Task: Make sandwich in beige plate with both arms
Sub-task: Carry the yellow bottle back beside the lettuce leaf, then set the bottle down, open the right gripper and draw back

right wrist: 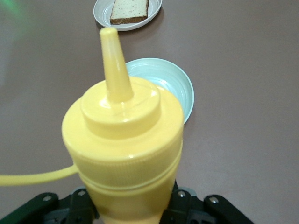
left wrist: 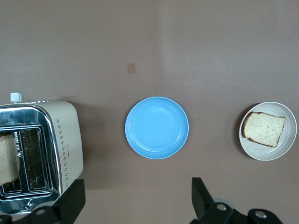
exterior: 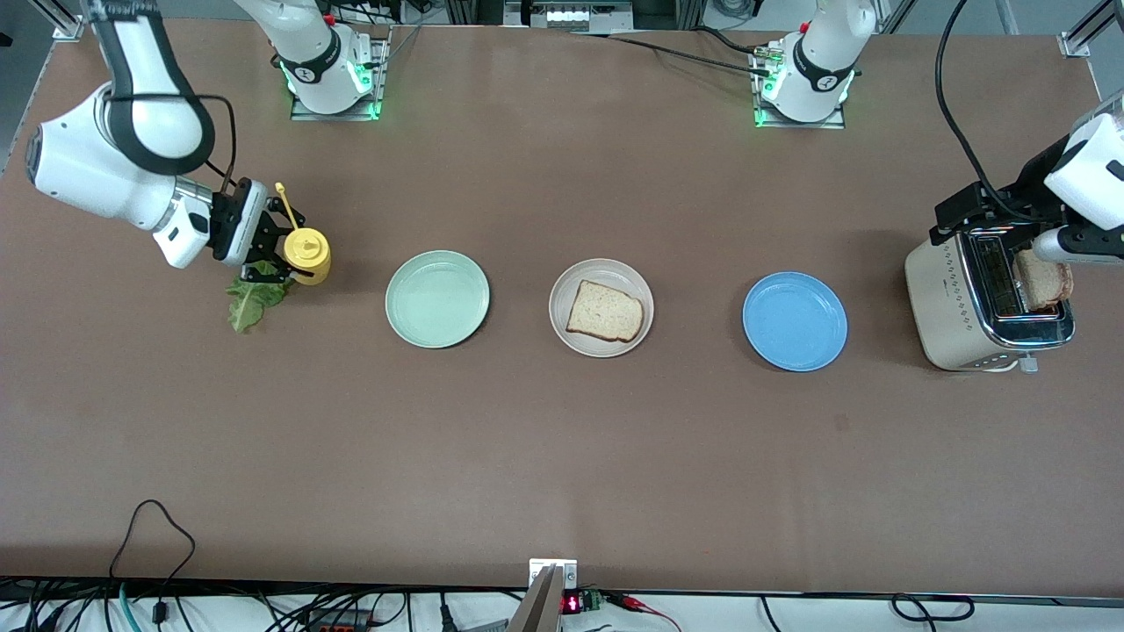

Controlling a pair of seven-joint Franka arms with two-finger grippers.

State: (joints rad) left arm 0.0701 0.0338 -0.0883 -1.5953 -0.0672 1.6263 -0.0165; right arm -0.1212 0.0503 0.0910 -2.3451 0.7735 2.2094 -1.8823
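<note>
A: Entry. Nearest the camera: the bench (exterior: 562,456), bare brown along its front edge. Largest thing on it?

B: The toaster (exterior: 983,303), at the end of the bench by my left arm, with a second bread slice (exterior: 1045,279) standing in its slot. My left gripper (left wrist: 135,205) hangs over it, fingers spread wide, nothing held.

A: Then the plates?

B: Three in a row across the bench's middle: blue plate (exterior: 795,321) toward the toaster, beige plate (exterior: 601,307) central, mint green plate (exterior: 437,298) toward my right arm's end. One slice (exterior: 604,312) already lies flat in the beige plate.

A: Smaller items?

B: Yellow squeeze bottle (exterior: 306,254), clamped in my right gripper (exterior: 263,241) near the bench's end by my right arm. The lettuce leaf (exterior: 255,300) lies on the bench just beside it, nearer the camera.

A: Step in hand?

B: Judged: set the bottle down on the bench, short of the mint green plate. Keep it upright in transit, lower its base flat onto the bench, and release gently. The left gripper should descend square to the slot and pinch the slice's faces.
</note>
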